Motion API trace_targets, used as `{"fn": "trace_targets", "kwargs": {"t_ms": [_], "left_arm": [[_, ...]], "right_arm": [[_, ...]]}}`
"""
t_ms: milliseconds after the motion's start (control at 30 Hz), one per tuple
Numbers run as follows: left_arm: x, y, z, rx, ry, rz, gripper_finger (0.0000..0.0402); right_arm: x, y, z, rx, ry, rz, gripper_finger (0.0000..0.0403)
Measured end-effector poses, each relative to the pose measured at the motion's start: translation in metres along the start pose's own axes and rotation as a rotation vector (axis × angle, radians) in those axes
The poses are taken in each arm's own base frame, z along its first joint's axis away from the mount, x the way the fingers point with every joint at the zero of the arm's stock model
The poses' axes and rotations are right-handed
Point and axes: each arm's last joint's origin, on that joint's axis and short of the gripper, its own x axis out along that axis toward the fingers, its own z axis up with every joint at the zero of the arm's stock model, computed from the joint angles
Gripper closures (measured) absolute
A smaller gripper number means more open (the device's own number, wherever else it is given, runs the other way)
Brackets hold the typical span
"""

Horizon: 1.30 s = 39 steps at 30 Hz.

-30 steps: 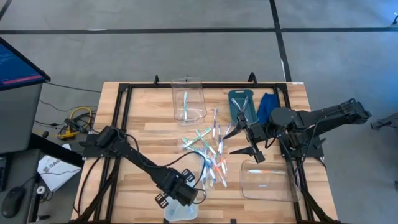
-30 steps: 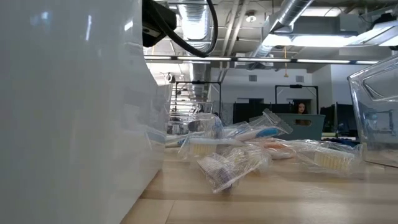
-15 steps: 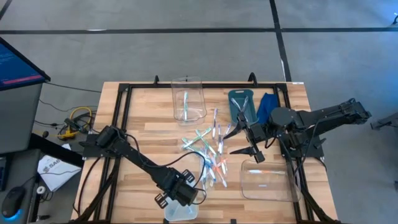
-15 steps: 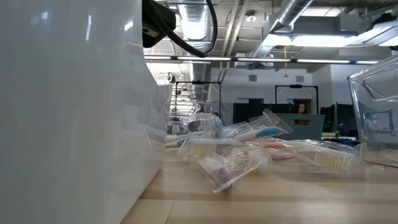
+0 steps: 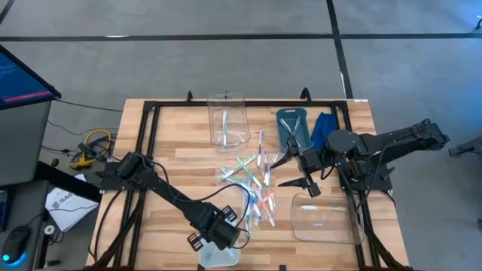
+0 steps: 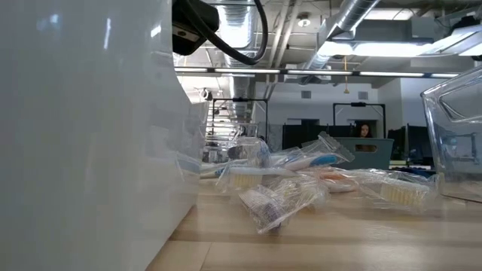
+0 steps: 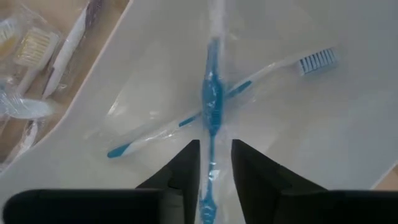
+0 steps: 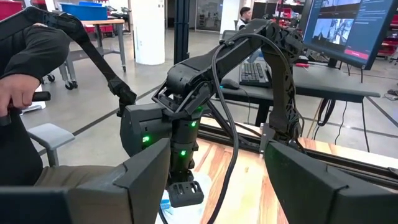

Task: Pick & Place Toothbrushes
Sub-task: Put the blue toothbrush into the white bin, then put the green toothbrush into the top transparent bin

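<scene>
A pile of wrapped toothbrushes [image 5: 252, 187] lies mid-table, also in the low view [image 6: 301, 181]. My left gripper [image 7: 216, 144] points down into a white bin [image 5: 218, 256] at the near edge, open by a narrow gap. A wrapped blue toothbrush [image 7: 211, 106] runs lengthwise through that gap. It crosses over a second blue toothbrush [image 7: 273, 68] lying on the bin floor [image 7: 323, 124]. My right gripper [image 5: 291, 172] hangs open and level, right of the pile, holding nothing. My left gripper's fingers [image 7: 186, 165] stand on either side of the blue toothbrush's handle [image 7: 210, 155], coming from above. The gap is a little wider than the handle. Whether they touch its wrapper, I cannot tell.
A clear container [image 5: 228, 119] with one toothbrush stands at the far side, beside a teal tray [image 5: 292, 126] and a blue cloth [image 5: 324, 128]. Another clear container [image 5: 324, 218] sits at the near right. A person's hand [image 8: 18, 93] shows beyond the table.
</scene>
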Motion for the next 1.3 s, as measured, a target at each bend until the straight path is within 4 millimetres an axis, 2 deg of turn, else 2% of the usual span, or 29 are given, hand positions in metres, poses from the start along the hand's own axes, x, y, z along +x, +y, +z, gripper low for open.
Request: {"fn": "trace_targets", "kwargs": {"t_ms": [233, 467, 800, 1300], "left_arm": [[-0.002, 0.000, -0.001, 0.000, 0.013, 0.042, 0.0273], [-0.019, -0.001, -0.003, -0.026, 0.000, 0.113, 0.0265], [-0.055, -0.001, -0.007, -0.066, -0.102, 0.190, 0.0270], [-0.115, 0.000, -0.008, -0.243, -0.429, 0.262, 0.0271]], "right_arm": [[0.000, 0.000, 0.000, 0.000, 0.000, 0.000, 0.0148], [0.000, 0.000, 0.000, 0.000, 0.004, 0.000, 0.0148], [0.000, -0.002, 0.000, 0.001, 0.005, -0.008, 0.0148], [0.005, 0.003, -0.008, 0.004, 0.062, 0.015, 0.0148]]}}
